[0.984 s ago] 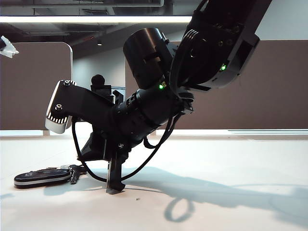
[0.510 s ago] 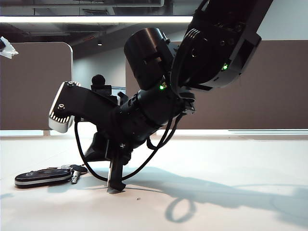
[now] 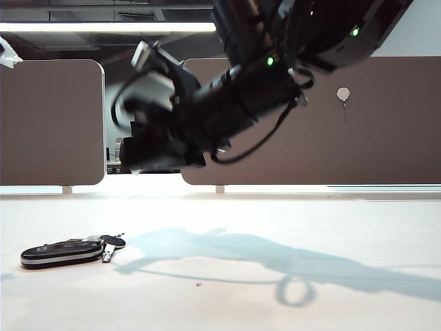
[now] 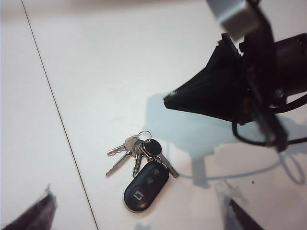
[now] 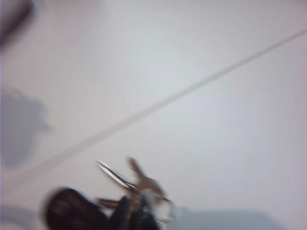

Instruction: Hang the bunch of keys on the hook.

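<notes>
Table [image 3: 344, 227]: wide, white, mostly bare. There is open surface all round the keys, and the right half has only the arm's shadow [image 3: 275, 258] on it.

Brown panels stand along the far edge, a big one [image 3: 393, 124] on the right and a smaller one [image 3: 48, 124] on the left, with a gap between them.

Right arm [image 3: 248, 96] reaches across from the upper right to the left of centre, well above the table and motion-blurred.

Right gripper [image 4: 168, 99] hangs above the table near the keys and is not touching them. It is smeared in the exterior view, but the left wrist view shows the claw pressed together.

Left gripper [image 4: 139, 220] is above the keys, looking down. Its fingers [image 4: 31, 215] are spread wide with nothing between them. Only a fingertip shows in the exterior view.

Bunch of keys [image 3: 62, 253] lies flat on the table at the far left of the exterior view, with the fob pointing left and the small keys to its right.

Hook [image 3: 343, 94]: a pale hex pad high on the right panel, with thin metal below it. It is well apart from the keys, across the table.

View differences:
- Only the exterior view shows the hook and the panels.
- Only the left wrist view shows the keys [image 4: 144, 184] fanned out on the ring and the fob buttons.
- The right wrist view is blurred. It shows the keys [image 5: 139, 184] low in frame and the seam [image 5: 158, 108] running beyond them.
</notes>
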